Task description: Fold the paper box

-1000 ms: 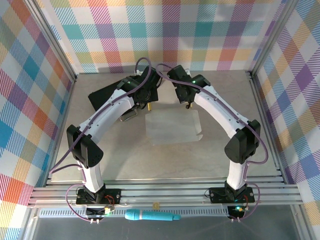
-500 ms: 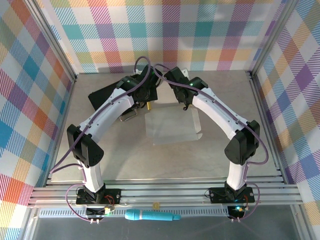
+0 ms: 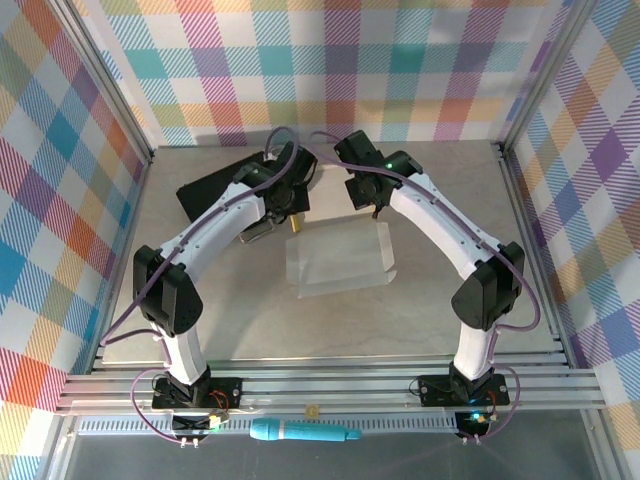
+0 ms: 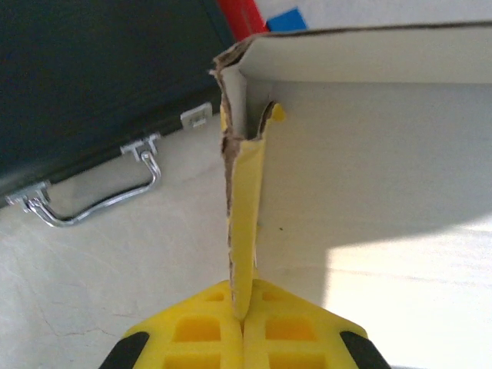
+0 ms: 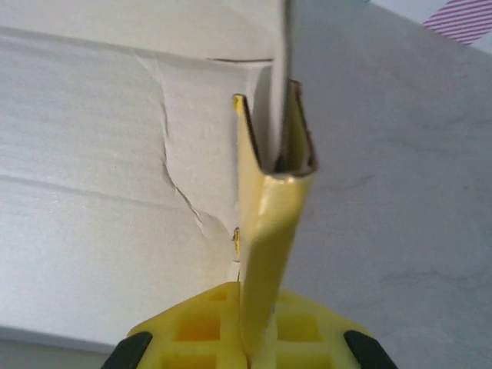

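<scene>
The paper box (image 3: 338, 258) lies mid-table with its pale reverse side up. My left gripper (image 3: 291, 218) is midway along its left side and my right gripper (image 3: 379, 208) midway along its right side. In the left wrist view the yellow fingers (image 4: 201, 329) of the left gripper (image 4: 243, 307) are shut on the thin yellow edge of an upright side flap of the paper box (image 4: 369, 161). In the right wrist view the right gripper (image 5: 260, 338) is shut on a doubled-over yellow flap standing beside the pale panel of the paper box (image 5: 92, 154).
A black case (image 3: 222, 184) with a metal handle (image 4: 100, 201) lies just left of the box, close beside the left gripper. Checked walls and aluminium rails (image 3: 520, 200) enclose the table. A teal pen-like object (image 3: 305, 432) lies below the near rail.
Both grippers, still shut on the flaps, shifted slightly, and the box slid a little left and toward the near side. Its side flaps stand more upright.
</scene>
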`<action>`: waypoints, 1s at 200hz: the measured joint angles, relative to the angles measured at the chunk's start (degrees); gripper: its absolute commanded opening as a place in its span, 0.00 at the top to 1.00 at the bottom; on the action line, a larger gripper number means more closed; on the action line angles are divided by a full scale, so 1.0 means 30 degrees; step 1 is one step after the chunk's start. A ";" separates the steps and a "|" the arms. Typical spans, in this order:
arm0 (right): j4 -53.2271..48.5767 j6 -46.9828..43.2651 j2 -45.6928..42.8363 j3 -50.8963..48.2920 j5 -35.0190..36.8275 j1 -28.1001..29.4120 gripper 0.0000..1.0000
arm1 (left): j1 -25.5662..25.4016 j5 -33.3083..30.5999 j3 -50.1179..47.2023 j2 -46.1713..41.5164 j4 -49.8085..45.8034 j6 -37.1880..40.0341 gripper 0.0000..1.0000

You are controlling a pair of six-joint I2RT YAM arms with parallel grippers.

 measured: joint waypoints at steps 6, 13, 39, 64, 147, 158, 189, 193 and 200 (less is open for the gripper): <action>0.0000 -0.0007 -0.0007 -0.0211 -0.0313 -0.0022 1.00 | 0.0080 0.0291 -0.0597 -0.0051 0.0474 -0.0007 1.00; 0.0044 -0.0007 -0.0022 -0.0561 -0.0612 -0.0036 1.00 | 0.0124 0.0546 -0.1122 -0.0087 0.0874 -0.0007 1.00; 0.0197 0.0000 -0.0131 -0.2004 -0.1173 -0.0117 1.00 | 0.0204 0.1443 -0.2703 -0.0197 0.2098 0.0007 1.00; 0.0386 -0.0015 -0.0138 -0.2514 -0.1253 -0.0219 1.00 | 0.0204 0.2178 -0.3752 -0.0219 0.3162 0.0000 1.00; 0.1129 -0.0080 0.0124 -0.4022 -0.1137 -0.0226 1.00 | 0.0204 0.3235 -0.5982 0.0299 0.5501 -0.0561 0.99; 0.1144 -0.0080 0.0211 -0.4102 -0.1239 -0.0226 1.00 | 0.0204 0.3461 -0.6441 0.0401 0.5974 -0.0619 0.97; 0.1195 -0.0146 0.0627 -0.4240 -0.1341 -0.0226 1.00 | 0.0204 0.4058 -0.7570 0.0678 0.7366 -0.0911 0.96; 0.1202 -0.0146 0.0670 -0.4284 -0.1341 -0.0226 1.00 | 0.0204 0.4153 -0.7694 0.0729 0.7541 -0.0933 0.95; 0.1260 -0.0146 0.0729 -0.4401 -0.1370 -0.0226 1.00 | 0.0204 0.4262 -0.7905 0.0845 0.7810 -0.0998 0.95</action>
